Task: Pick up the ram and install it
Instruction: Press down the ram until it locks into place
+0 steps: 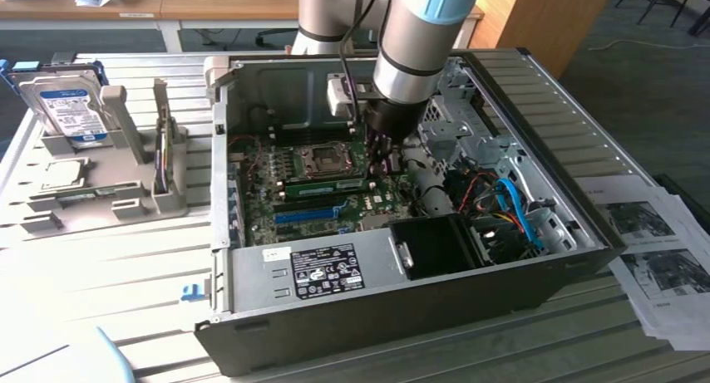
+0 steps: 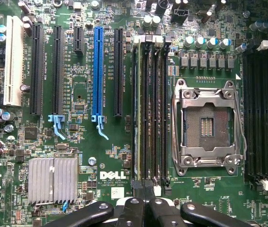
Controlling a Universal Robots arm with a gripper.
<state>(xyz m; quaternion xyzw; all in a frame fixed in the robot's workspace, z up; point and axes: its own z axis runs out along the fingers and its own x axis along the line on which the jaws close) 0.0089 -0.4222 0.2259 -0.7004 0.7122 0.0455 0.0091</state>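
Your ram (image 2: pixel 139 113) already stands on edge in a memory slot beside the CPU socket (image 2: pixel 207 125); the gripper (image 2: pixel 143 208) hovers just above its end, jaws pressed together, holding nothing

A pale slatted metal surface (image 1: pixel 133 258) catches bright light. Beyond its far edge stands a long light-wood desk (image 1: pixel 211 5) on white legs, over dark grey-blue carpet floor (image 1: pixel 621 92). A tall wooden panel (image 1: pixel 521 22) rises at the exterior view's right of that desk.
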